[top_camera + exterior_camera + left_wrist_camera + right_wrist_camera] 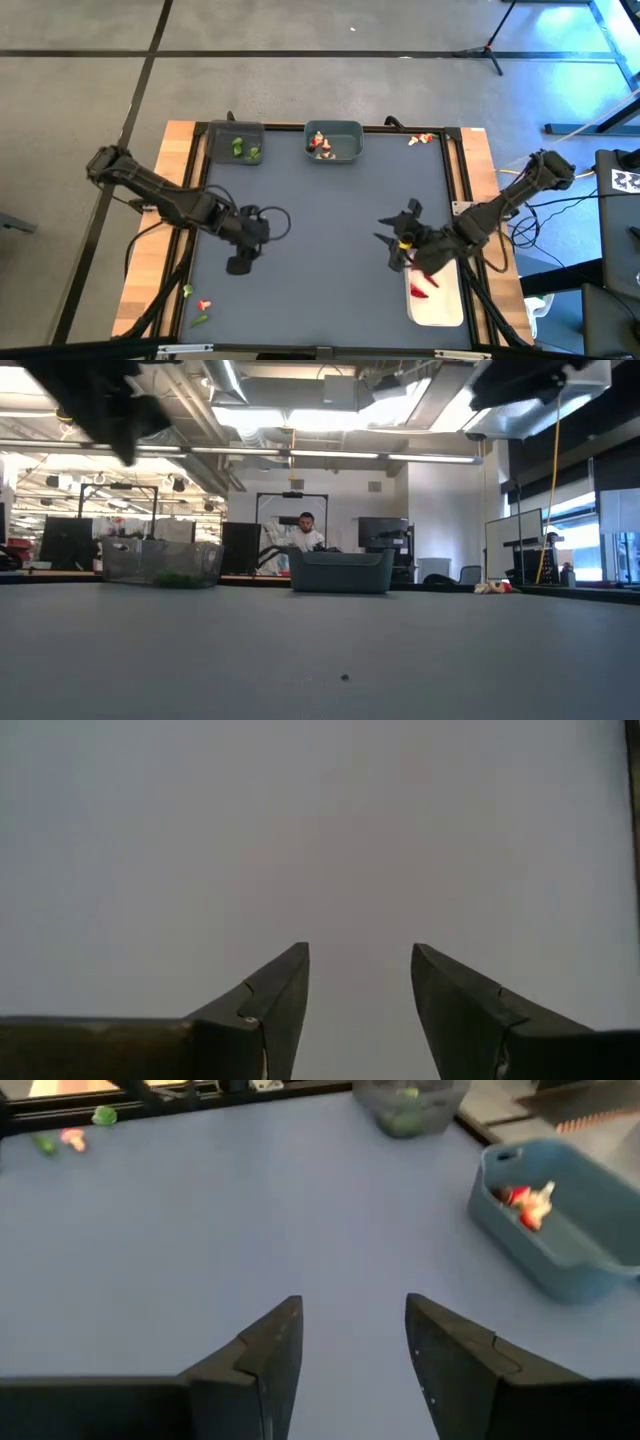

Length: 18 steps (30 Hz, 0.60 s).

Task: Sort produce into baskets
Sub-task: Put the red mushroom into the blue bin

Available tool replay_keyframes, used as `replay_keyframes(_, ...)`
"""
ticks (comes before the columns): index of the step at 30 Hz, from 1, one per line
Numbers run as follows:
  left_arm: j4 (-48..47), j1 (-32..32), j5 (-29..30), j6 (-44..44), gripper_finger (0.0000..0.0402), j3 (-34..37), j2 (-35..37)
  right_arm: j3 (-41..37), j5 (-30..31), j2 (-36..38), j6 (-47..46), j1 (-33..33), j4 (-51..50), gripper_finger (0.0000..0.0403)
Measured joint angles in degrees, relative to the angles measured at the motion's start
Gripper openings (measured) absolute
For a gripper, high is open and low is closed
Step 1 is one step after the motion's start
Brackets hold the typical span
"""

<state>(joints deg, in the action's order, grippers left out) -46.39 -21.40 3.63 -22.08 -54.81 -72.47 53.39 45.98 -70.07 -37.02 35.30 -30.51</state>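
A dark grey bin (236,143) at the far left holds green pieces (243,150). A grey-teal bin (333,141) beside it holds pale tan-white and red pieces (320,145). A white tray (437,295) at the near right holds red chili-like pieces (422,285). Loose pieces lie at the far right corner (421,139) and on the grey mat at the near left (198,305). My left gripper (240,262) is open and empty over the mat's left part. My right gripper (395,232) is open and empty, just left of the white tray.
The grey mat (320,240) lies between black frame rails (200,200). Cables (270,215) loop beside my left arm. In the low view a person (305,532) sits at a desk in the room beyond the table.
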Motion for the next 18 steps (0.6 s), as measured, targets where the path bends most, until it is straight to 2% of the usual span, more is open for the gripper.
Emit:
replay_keyframes(9,-10.3,-10.6,-5.2,-14.2,0.0172,0.0,0.0,0.0,0.0,-3.6,12.6,-5.6,9.8,0.0176)
replay_keyframes(12,-10.6,-14.2,-6.4,-18.5,0.0172,0.0,-0.1,0.0,-0.1,-5.3,16.4,-7.5,12.4,0.0176)
replay_keyframes(18,-8.8,-19.5,-9.1,-25.6,0.0172,0.0,-0.1,0.0,-3.0,-8.1,17.8,-10.4,14.1,0.0176)
